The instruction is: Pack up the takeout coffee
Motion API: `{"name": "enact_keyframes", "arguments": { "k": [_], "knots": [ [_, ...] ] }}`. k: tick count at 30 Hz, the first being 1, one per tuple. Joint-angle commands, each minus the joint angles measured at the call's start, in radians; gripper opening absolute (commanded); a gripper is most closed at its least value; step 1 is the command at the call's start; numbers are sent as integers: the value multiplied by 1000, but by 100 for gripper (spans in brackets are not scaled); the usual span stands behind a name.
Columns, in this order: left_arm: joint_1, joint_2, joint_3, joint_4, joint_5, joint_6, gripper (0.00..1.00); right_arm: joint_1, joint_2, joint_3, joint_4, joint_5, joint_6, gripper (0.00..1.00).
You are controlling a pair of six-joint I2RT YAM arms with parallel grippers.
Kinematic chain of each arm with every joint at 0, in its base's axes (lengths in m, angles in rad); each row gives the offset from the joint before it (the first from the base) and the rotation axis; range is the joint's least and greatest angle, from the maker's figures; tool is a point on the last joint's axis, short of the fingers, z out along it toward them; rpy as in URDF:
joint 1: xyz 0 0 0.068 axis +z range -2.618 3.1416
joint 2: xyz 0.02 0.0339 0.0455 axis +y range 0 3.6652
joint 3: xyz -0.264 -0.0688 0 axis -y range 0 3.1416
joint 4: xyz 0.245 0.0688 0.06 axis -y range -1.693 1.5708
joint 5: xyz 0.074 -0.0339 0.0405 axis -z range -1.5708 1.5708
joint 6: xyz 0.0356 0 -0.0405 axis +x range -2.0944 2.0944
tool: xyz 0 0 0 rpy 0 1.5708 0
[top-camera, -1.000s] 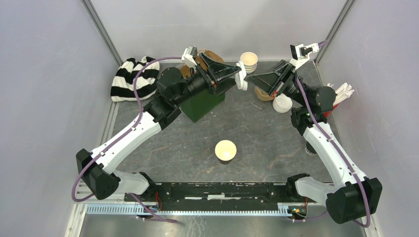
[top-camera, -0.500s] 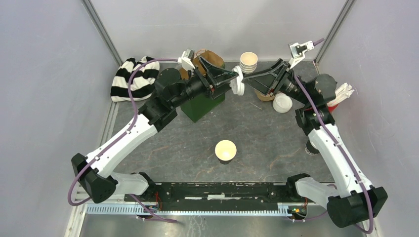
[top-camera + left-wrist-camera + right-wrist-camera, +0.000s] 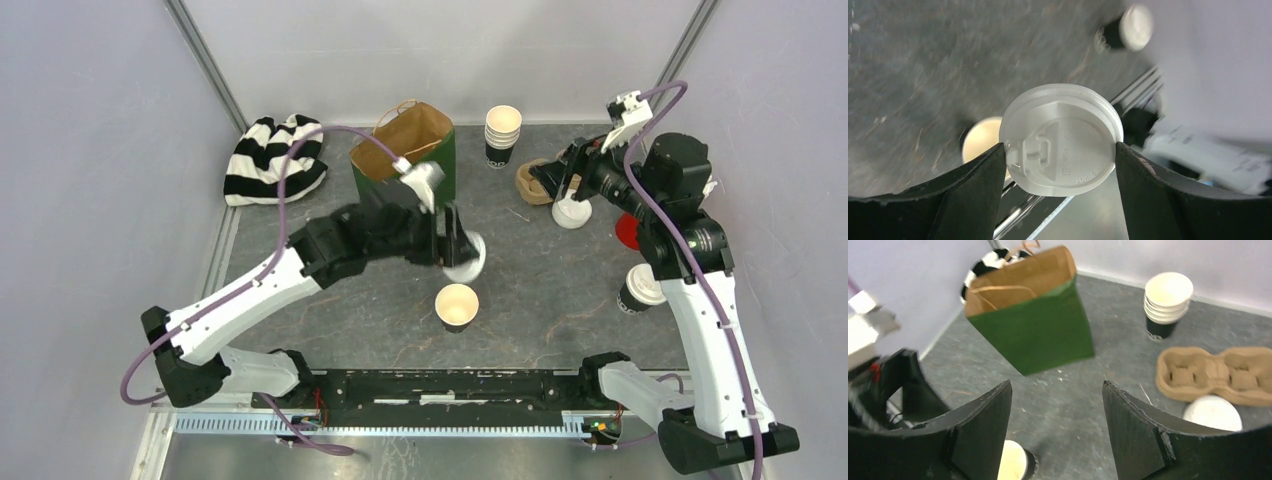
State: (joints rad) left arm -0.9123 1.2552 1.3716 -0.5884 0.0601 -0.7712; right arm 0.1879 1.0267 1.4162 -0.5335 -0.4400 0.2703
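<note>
The left gripper [image 3: 1060, 152] clamps a white lid [image 3: 1063, 130] by its edges, just beyond the open cup [image 3: 456, 305] at the near middle of the counter [image 3: 540, 290]. Capping looks to be the step in hand: next, level the lid, centre it on the rim and press. The right gripper [image 3: 1057, 410] stands wide and empty at the far right. A lidded cup [image 3: 640, 288] waits at the right.

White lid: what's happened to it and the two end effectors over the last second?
The right end effector let go of the white lid, opened and pulled back to the right, empty. The left end effector, clamped on the lid's rim, carried it from the back toward the near middle, near the open cup. The open cup, cup stack and spare lid stayed put.
</note>
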Motion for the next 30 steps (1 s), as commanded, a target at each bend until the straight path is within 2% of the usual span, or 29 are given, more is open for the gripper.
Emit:
{"name": "enact_keyframes", "arguments": {
  "k": [1, 6, 10, 18, 30],
  "knots": [
    [-159, 64, 35, -263, -206, 235, 72, -1, -44, -50, -117, 130, -117, 73],
    [-276, 179, 79, -340, -378, 275, 72, -2, -65, -94, -154, 161, -115, 74],
    [-313, 272, 135, -351, -419, 293, 71, -2, -81, -100, -152, 160, -113, 77],
    [-324, 368, 183, -352, -446, 346, 71, -1, -83, -92, -153, 164, -122, 79],
    [-324, 408, 170, -362, -406, 313, 74, -1, -88, -115, -138, 145, -117, 81]
  ]
}}
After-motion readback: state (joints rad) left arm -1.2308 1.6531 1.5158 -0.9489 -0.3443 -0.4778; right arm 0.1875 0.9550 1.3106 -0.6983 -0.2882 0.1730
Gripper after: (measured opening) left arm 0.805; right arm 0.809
